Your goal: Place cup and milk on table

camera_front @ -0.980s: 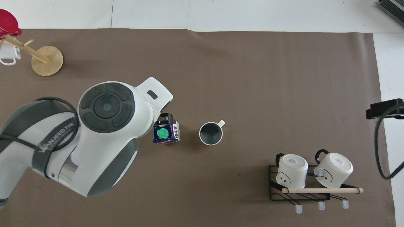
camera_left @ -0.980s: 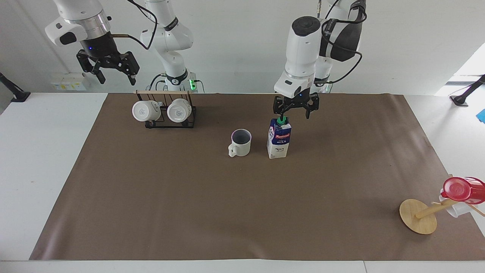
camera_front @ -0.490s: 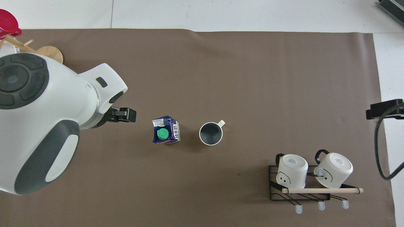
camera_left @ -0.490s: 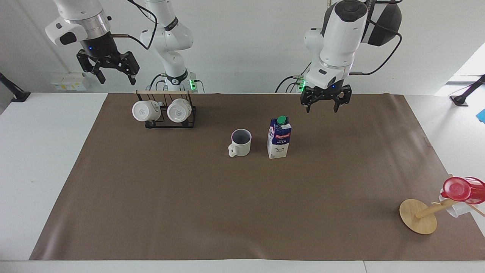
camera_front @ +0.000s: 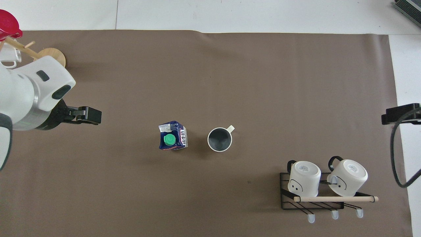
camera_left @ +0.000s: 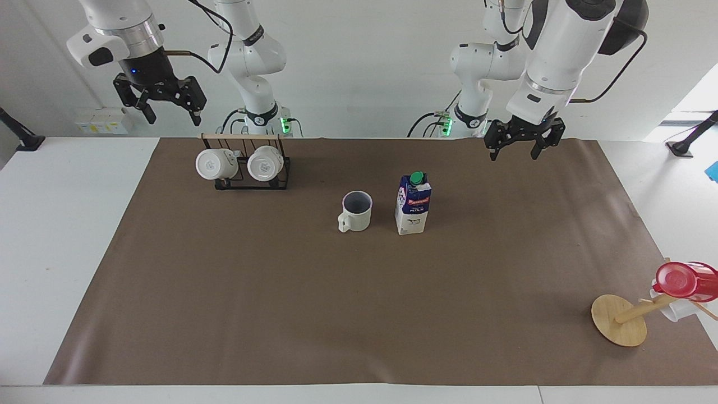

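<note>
The cup (camera_left: pixel 357 210) stands upright on the brown paper of the table (camera_left: pixel 359 314), handle away from the robots. It also shows in the overhead view (camera_front: pixel 219 139). The milk (camera_left: pixel 413 205) stands upright beside it, toward the left arm's end, green cap up (camera_front: pixel 172 140). My left gripper (camera_left: pixel 515 154) is open and empty, raised over the paper near the robots' edge, well apart from the milk; it also shows in the overhead view (camera_front: pixel 86 116). My right gripper (camera_left: pixel 174 118) is open and empty, held high off to the side of the mug rack, and waits.
A black wire rack (camera_left: pixel 251 182) with two black-handled white mugs (camera_front: pixel 304 177) lying on it stands near the robots at the right arm's end. A tilted wooden mug tree (camera_left: pixel 618 320) with a translucent red cup (camera_left: pixel 681 280) stands at the left arm's end, far from the robots.
My left gripper has moved from just over the milk's cap up and away toward the left arm's end. The milk and cup stay put. The right arm has not moved.
</note>
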